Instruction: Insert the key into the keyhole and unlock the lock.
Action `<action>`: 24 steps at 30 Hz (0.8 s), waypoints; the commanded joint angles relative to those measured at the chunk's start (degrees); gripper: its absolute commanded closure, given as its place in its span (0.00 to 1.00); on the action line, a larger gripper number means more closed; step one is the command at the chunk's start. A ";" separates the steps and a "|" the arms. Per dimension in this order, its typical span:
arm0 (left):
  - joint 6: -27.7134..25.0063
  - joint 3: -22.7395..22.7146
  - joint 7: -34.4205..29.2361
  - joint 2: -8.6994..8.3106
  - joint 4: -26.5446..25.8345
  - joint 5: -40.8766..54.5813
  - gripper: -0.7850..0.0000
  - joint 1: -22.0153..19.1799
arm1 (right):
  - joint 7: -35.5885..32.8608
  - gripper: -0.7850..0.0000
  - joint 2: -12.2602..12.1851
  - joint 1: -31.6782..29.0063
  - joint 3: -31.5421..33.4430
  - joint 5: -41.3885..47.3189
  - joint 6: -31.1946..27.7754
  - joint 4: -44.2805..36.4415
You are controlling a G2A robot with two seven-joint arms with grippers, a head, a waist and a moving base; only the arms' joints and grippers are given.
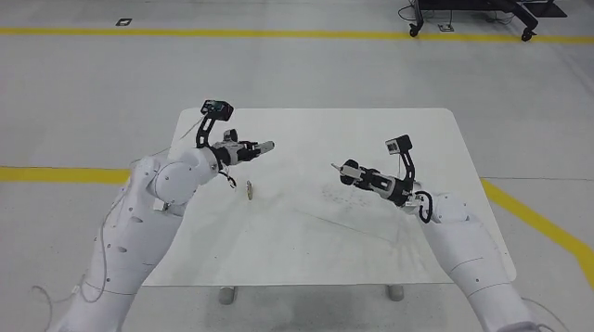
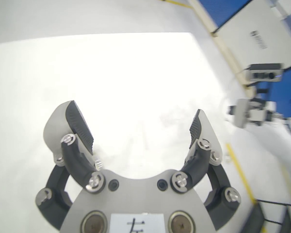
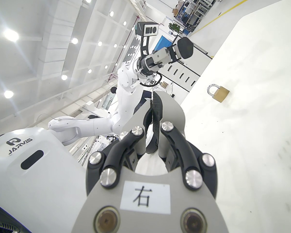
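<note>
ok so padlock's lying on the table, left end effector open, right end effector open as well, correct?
Not quite. The right end effector is shut, its pads pressed together, as the right wrist view shows. The rest holds: the padlock lies on the table and the left end effector is open.

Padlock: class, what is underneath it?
The padlock rests on the white table; only tabletop shows around it. Its underside, and anything beneath it, is covered by its brass body.
</note>
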State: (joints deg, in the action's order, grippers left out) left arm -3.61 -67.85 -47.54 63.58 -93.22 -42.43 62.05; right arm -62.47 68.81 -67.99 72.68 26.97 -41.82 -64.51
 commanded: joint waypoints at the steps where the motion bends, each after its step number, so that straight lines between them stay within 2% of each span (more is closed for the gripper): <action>1: -0.04 -0.12 -9.17 -0.79 -5.96 -11.83 0.00 3.34 | 0.00 1.00 0.00 0.00 0.00 0.00 0.00 0.00; 3: 1.22 0.52 -13.08 -1.16 -8.70 -16.95 0.00 5.12 | 0.00 1.00 0.00 0.00 0.00 0.00 0.00 0.00; 5: 2.33 3.10 -15.35 -1.00 -9.22 -20.61 0.00 5.72 | 0.00 1.00 0.00 0.00 0.00 0.00 0.00 0.00; 11: 3.72 11.58 -16.79 0.92 -1.98 -22.09 0.00 1.48 | 0.00 1.00 0.00 0.00 0.00 0.00 0.00 0.00; 13: 4.40 13.29 -16.63 1.59 -0.13 -21.34 0.11 0.03 | 0.00 1.00 0.00 0.00 0.00 0.00 0.00 0.00; 16: 5.97 14.51 -16.17 2.28 2.36 -20.91 0.16 -1.45 | 0.00 1.00 0.00 0.00 0.00 0.00 0.00 0.00; 20: 6.90 14.87 -15.94 2.90 5.40 -19.44 0.35 -2.89 | 0.00 1.00 0.00 0.00 0.00 0.00 0.00 0.00; 24: 7.18 15.05 -15.97 3.30 7.30 -18.75 0.42 -3.74 | 0.00 1.00 0.00 0.00 0.00 0.00 0.00 0.00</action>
State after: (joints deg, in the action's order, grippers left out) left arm 3.53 -52.83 -63.62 66.82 -86.31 -61.21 58.42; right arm -62.47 68.81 -67.99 72.67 26.97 -41.82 -64.51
